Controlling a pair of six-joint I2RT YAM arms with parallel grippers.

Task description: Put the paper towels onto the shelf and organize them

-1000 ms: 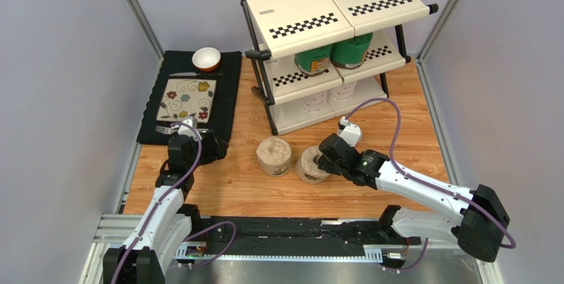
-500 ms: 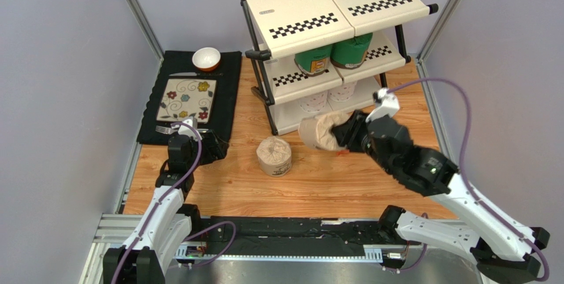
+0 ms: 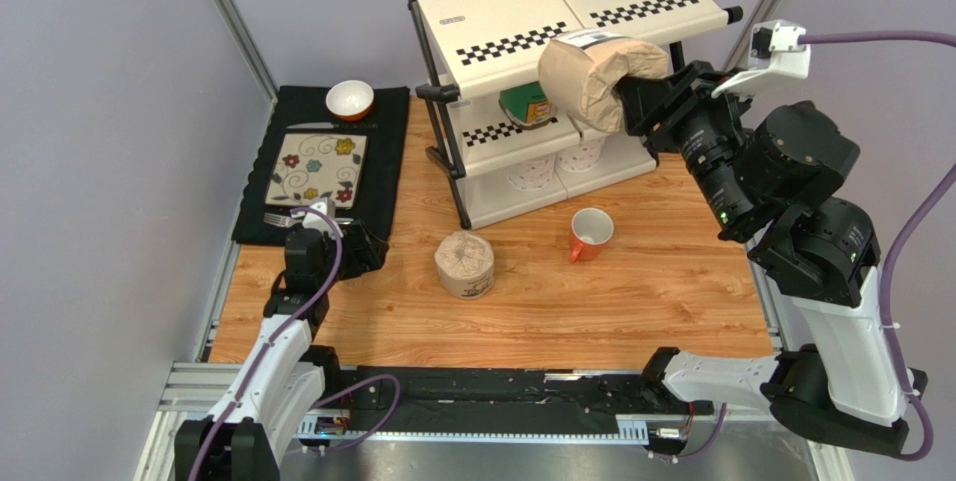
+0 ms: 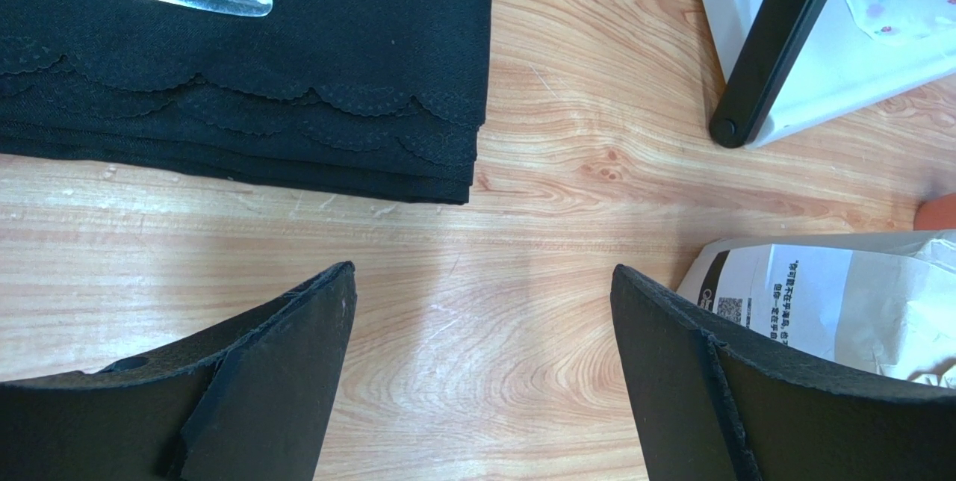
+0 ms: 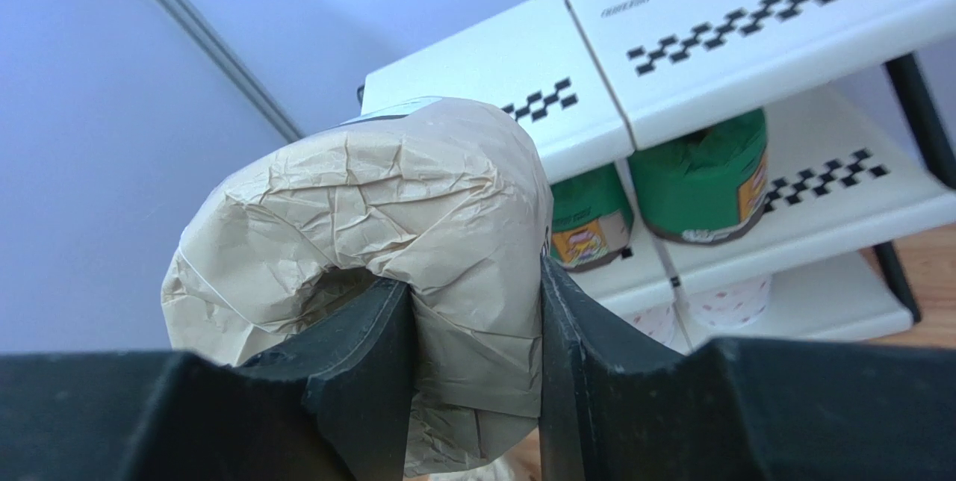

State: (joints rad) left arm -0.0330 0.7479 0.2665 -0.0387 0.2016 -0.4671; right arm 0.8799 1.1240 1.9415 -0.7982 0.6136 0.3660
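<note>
right gripper [image 5: 466,324], clamped on brown roll [image 3: 589,80], raised up beside shelf [image 3: 505,33]; left gripper [image 4: 483,369] apart, unmoved.

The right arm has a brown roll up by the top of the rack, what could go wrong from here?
The right hand pinches only one crumpled wall of the brown roll, so it may slip out. The roll hangs by the top front edge of the rack; it could catch there and nudge the rack. If dropped, it might land on the orange mug.
</note>
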